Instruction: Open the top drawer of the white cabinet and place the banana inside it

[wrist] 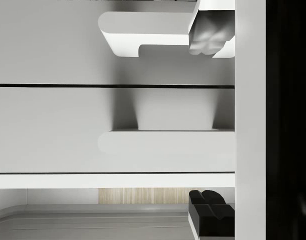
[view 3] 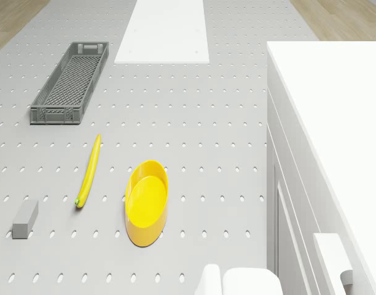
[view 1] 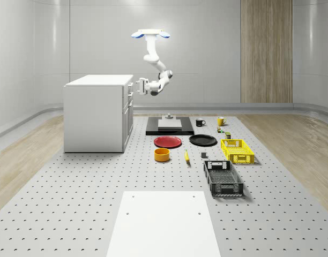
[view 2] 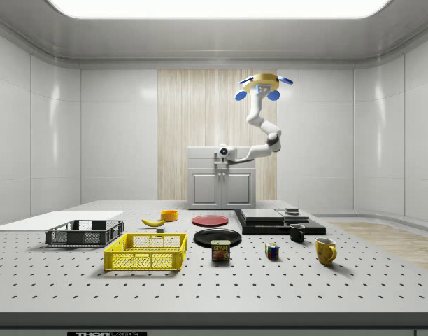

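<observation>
The claw (view 1: 138, 85) is at the white cabinet (view 1: 94, 112) front, level with the top drawer (view 1: 129, 90); in the wrist view its fingers (wrist: 208, 42) stand apart, but its grip on the handle (wrist: 165, 132) is hard to judge. The drone (view 1: 150, 35) hovers just beside the cabinet. The banana (view 1: 186, 156) lies flat on the tabletop (view 1: 73, 193), between the yellow bowl (view 1: 162, 155) and grey crate (view 1: 223, 178), its long axis running toward the black base plate (view 1: 170, 128).

A simulated robotics lab: perforated test floor (view 1: 73, 203) inside bare white panelled walls (view 2: 53, 119).
</observation>
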You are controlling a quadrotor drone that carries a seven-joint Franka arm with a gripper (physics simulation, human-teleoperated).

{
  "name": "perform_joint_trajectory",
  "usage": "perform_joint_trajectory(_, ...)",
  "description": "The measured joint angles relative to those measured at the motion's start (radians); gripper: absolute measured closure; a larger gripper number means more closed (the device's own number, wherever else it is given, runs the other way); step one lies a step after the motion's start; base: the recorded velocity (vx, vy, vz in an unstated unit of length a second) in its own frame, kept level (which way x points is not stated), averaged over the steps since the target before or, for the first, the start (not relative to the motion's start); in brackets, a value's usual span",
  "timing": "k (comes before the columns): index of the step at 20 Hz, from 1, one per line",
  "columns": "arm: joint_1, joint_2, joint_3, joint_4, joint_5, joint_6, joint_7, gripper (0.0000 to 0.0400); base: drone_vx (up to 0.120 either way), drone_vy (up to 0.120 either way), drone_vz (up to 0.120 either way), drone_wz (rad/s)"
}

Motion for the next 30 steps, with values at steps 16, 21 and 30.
perform_joint_trajectory(16, 0.009, 0.044, 0.060, -0.031, 0.093, 0.057, -0.064, 0.0000, 0.000, 0.000, 0.000, 0.000)
perform_joint_trajectory(21, 0.010, 0.063, 0.081, -0.033, 0.124, 0.070, -0.082, 0.0000, 0.000, 0.000, 0.000, 0.000)
perform_joint_trajectory(30, -0.001, 0.088, 0.110, -0.032, 0.163, 0.073, -0.101, 0.0000, 0.000, 0.000, 0.000, 0.000)
